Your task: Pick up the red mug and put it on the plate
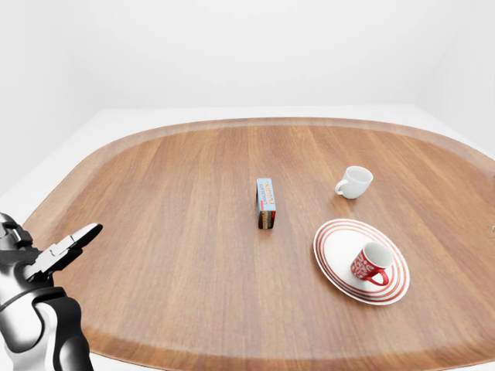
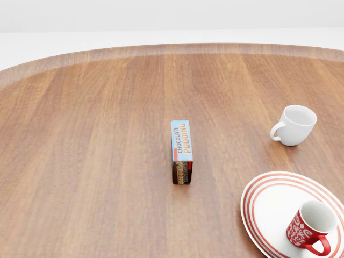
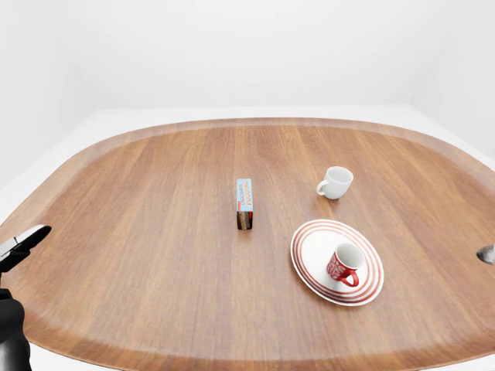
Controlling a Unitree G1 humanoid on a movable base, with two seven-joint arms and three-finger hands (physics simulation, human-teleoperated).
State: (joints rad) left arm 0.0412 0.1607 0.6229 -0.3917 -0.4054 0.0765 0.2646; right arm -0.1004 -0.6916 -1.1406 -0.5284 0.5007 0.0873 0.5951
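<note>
The red mug [image 2: 307, 226] stands upright on the plate [image 2: 264, 204], toward its right side, handle turned to the near right, with nothing gripping it; judged from that, the placing looks done and little seems left beyond keeping the arms clear. The plate, white with red rings, lies on the wooden table [image 1: 170, 232] at the near right. Farther off, beyond the plate, sits a white cup [image 2: 294, 125], apart from it. To the left of the plate a chocolate pudding box [image 2: 181, 151] stands on its long edge, mid-table. The left hand [image 1: 66, 249] hovers at the near left, well apart from everything, fingers together and empty. Only a grey sliver at the right-eye view's right edge might be the right hand, so I cannot tell its state.
</note>
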